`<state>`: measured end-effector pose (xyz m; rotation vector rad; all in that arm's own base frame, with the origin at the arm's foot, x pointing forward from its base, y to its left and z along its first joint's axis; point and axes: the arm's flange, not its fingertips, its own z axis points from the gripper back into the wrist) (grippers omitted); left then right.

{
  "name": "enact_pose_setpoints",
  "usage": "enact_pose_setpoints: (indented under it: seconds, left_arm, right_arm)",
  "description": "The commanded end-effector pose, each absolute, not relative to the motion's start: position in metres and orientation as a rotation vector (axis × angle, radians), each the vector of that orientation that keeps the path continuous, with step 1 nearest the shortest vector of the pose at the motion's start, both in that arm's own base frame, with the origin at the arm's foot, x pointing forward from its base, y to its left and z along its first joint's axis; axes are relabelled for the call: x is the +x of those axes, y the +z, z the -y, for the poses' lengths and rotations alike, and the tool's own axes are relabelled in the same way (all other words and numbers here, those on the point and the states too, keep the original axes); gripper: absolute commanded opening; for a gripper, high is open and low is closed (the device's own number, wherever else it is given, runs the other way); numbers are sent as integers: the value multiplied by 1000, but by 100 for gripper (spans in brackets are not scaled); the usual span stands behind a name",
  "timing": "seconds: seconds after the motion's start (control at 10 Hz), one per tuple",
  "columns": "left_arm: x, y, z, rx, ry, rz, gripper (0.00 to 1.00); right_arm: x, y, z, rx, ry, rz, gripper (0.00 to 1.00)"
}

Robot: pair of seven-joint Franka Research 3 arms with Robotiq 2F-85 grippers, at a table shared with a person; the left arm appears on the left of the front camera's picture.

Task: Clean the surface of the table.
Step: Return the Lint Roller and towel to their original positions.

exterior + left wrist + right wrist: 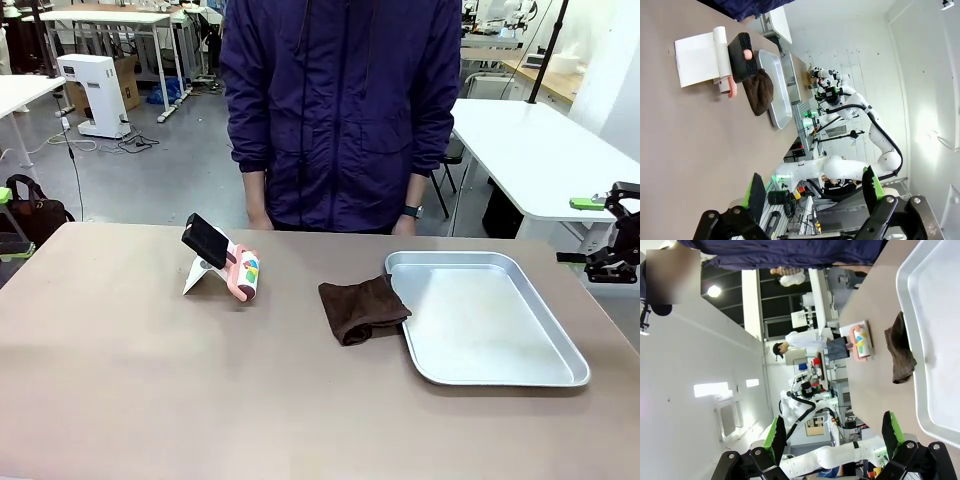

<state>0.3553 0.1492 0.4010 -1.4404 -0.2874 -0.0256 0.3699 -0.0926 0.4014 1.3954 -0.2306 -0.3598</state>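
Observation:
The brownish-taupe table (150, 390) fills the front view. A crumpled brown cloth (362, 308) lies near its middle, with one edge against the silver metal tray (560, 372). Left of the cloth stands a pink roller with a black block on top and a white sheet under it (222, 262). My right gripper (603, 232) hovers off the table's right edge, open and holding nothing. In its wrist view the right gripper (835, 437) shows spread jaws, with the cloth (901, 347) far ahead. My left gripper (813, 190) is also open and apart from the table (685, 150).
A person in a dark purple jacket (340, 110) stands at the far edge, hands low behind the table. The tray (777, 90) is bare inside. White-topped tables (540, 140) stand behind. Open tabletop lies in front and to the left.

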Motion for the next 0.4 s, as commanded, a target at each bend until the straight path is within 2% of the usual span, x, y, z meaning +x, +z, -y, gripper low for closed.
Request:
enact_pose_setpoints:
  seconds: [0.0, 0.3]
  left_arm:
    - [351, 403, -146, -1433, -22, 296, 100]
    - [351, 403, -146, -1433, -22, 296, 100]
  right_arm:
    - [367, 405, 94, 1395, -351, 223, 100]
    - [367, 405, 94, 1395, -351, 223, 100]
